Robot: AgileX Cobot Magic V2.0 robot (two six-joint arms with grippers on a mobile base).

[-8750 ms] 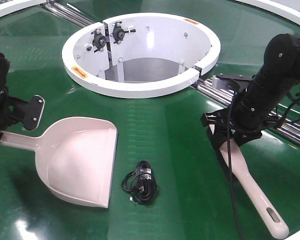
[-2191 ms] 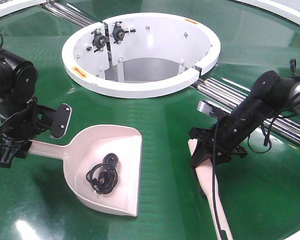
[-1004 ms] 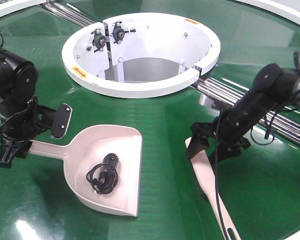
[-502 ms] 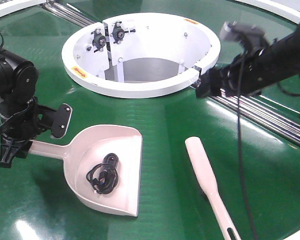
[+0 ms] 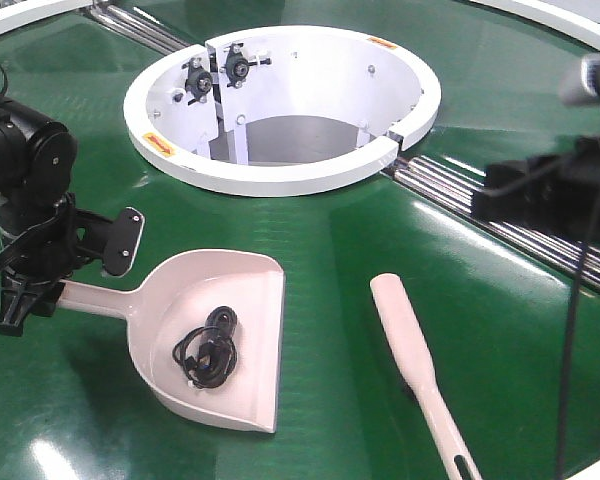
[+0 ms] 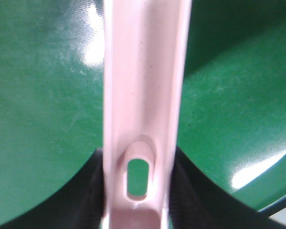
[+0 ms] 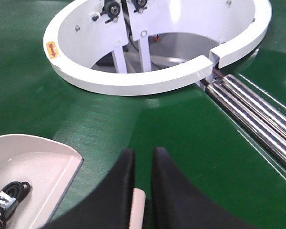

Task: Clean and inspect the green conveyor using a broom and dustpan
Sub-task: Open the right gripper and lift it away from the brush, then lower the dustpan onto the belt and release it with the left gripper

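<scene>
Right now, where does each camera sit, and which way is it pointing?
Front: sits high between the arms and looks down across the conveyor to the hub. The left claw grips the dustpan handle, and the right arm is a blur at the right edge.
Left wrist: close over the dustpan handle, looking along it, with black fingers on both sides.
Right wrist: low over the conveyor, facing the hub. The right claw is at the bottom, with the broom tip under it.
Shared: front and right wrist both show the hub, rollers, dustpan and cable.
</scene>
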